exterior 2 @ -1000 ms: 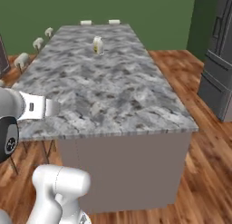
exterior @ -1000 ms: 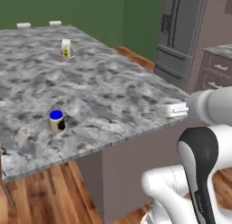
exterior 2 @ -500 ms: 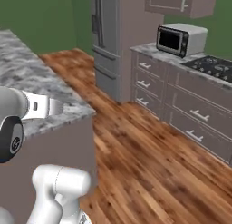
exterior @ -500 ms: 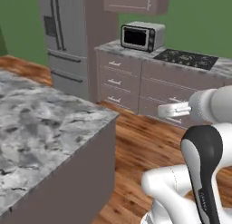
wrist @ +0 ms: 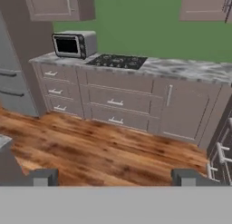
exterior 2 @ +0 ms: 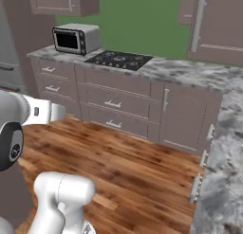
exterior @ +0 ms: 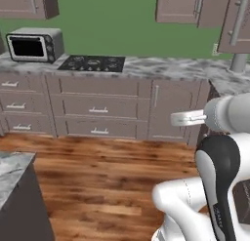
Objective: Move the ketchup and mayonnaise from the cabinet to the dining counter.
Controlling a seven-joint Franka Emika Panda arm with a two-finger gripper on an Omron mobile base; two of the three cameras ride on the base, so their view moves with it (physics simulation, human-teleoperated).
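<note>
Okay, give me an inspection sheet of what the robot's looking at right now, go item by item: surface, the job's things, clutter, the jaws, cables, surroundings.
Surface: marbled kitchen worktop running along the green wall, over a row of drawers.
Job's things: wall cabinet with a long grey bar handle hangs at upper right, door closed; ketchup and mayonnaise nothing seen.
Clutter: microwave sits on the worktop's left end; black cooktop set into the worktop beside it.
Gripper: jaws wide open, nothing between them, pointed at the drawers across the floor.
Cables: nothing seen.
Surroundings: wooden plank floor; a corner of another marbled counter at lower left in the left base view.
</note>
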